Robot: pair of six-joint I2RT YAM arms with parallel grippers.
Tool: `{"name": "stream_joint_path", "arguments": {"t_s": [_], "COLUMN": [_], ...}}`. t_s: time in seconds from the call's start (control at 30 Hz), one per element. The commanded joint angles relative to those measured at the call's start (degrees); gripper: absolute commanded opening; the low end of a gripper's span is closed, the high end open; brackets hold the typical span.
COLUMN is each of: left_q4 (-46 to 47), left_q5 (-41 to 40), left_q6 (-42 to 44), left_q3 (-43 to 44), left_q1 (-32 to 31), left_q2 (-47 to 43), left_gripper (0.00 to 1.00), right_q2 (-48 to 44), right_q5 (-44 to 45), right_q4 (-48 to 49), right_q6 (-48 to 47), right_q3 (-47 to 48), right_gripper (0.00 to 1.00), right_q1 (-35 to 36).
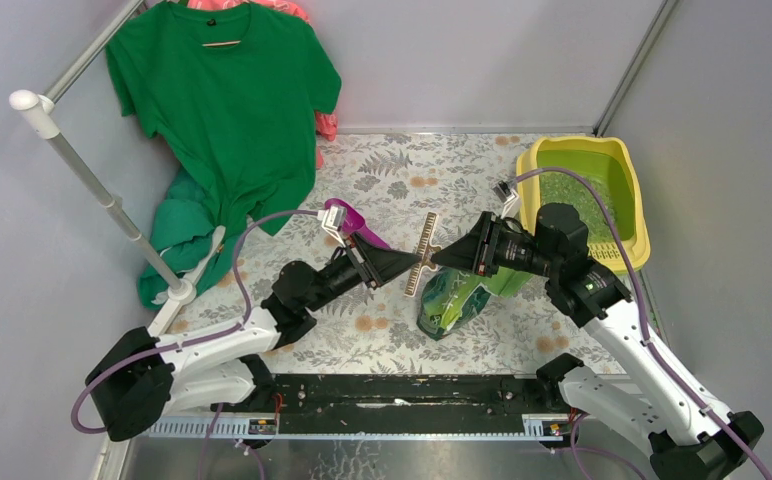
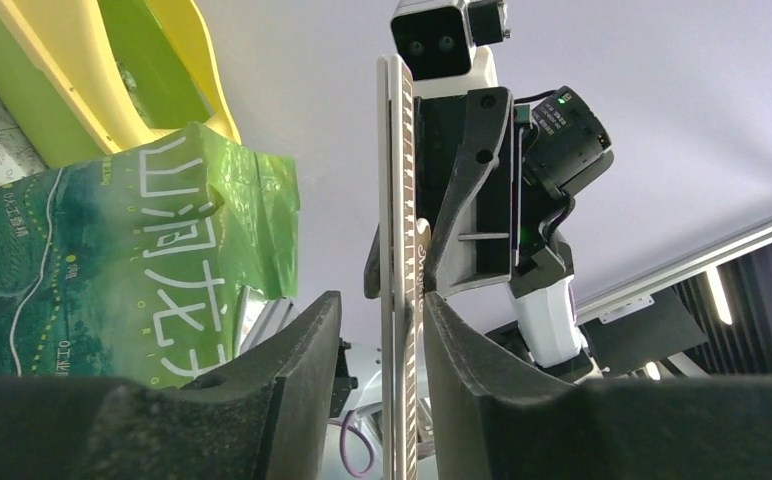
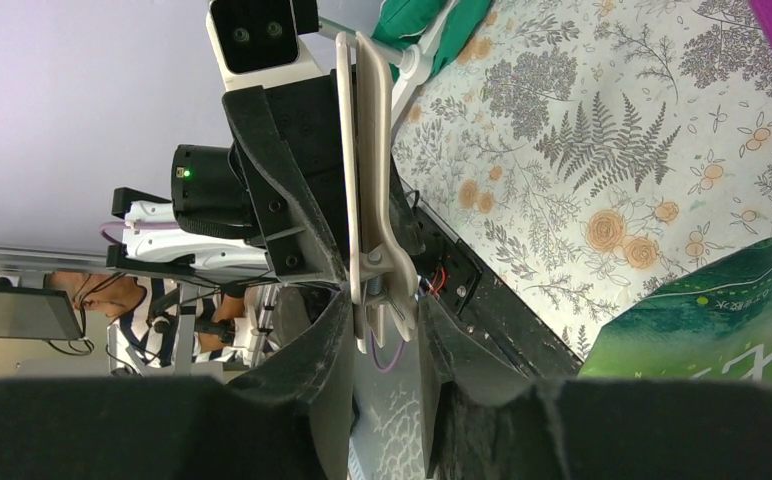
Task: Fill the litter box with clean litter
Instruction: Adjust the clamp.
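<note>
My left pincer (image 2: 380, 310) stands spread around a long pale clip (image 1: 429, 232), one pad plainly clear of it. My right pincer (image 3: 382, 310) pinches the same clip from the opposite side, above the flowered table (image 1: 392, 330). Just beneath lies the glossy green bag (image 1: 452, 295) on its side; I cannot see what is in it. Farther right, by the back corner, sits the yellow litter box (image 1: 639, 215), green-tinted inside, with clean litter (image 1: 577, 190), fine green grains, spread over its floor.
</note>
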Motion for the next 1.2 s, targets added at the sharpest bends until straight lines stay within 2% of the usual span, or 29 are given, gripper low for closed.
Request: {"name": "stream_joint_path", "arguments": {"t_s": [0.0, 0.13, 0.27, 0.33, 0.37, 0.43, 0.47, 0.57, 0.6, 0.87, 1.17], "left_q4": [-1.2, -2.4, 1.8, 3.3, 4.2, 5.1, 5.5, 5.6, 5.2, 4.1, 7.3], "left_q5": [-0.8, -1.1, 1.4, 2.6, 2.8, 2.4, 1.8, 0.0, -0.5, -2.5, -2.8], "left_q6": [2.2, 3.0, 1.7, 1.2, 1.1, 0.9, 0.6, 0.4, 0.4, 0.4, -1.0], "left_q3": [0.8, 1.3, 2.0, 2.5, 2.6, 2.2, 1.5, 0.0, -0.2, -1.1, -2.2], "left_q1": [-0.2, -0.2, -0.2, -0.3, -0.5, -0.9, -1.0, -1.0, -1.0, -0.9, -1.1], "left_q2": [-2.2, -2.3, 0.7, 2.1, 2.6, 3.1, 2.9, 1.6, 1.2, -0.5, 0.6], "left_gripper": [0.45, 0.49, 0.49, 0.45, 0.39, 0.2, 0.13, 0.09, 0.09, 0.09, 0.09], "right_q2": [0.0, 0.5, 0.9, 1.1, 1.2, 1.5, 1.4, 1.2, 1.0, 1.0, 1.0], "right_q5": [-0.3, -0.8, -1.0, -1.0, -1.0, -1.1, -1.0, -0.5, -0.1, -0.6, -1.1], "right_q4": [1.3, 1.0, 1.9, 2.2, 2.3, 2.3, 2.2, 2.2, 2.3, 4.0, 6.8], "right_q6": [-1.2, -1.4, -1.1, -1.0, -0.9, -1.1, -1.1, -1.1, -1.1, -0.1, 1.5], "right_q3": [3.2, 3.9, 3.3, 3.1, 3.1, 3.2, 3.3, 3.7, 3.7, 3.2, 1.6], "right_gripper": [0.0, 0.0, 0.0, 0.0, 0.02, 0.23, 0.29, 0.44, 0.46, 0.47, 0.46], "right_q1": [0.5, 0.5, 0.5, 0.5, 0.5, 0.5, 0.5, 0.5, 0.5, 0.5, 0.4]}}
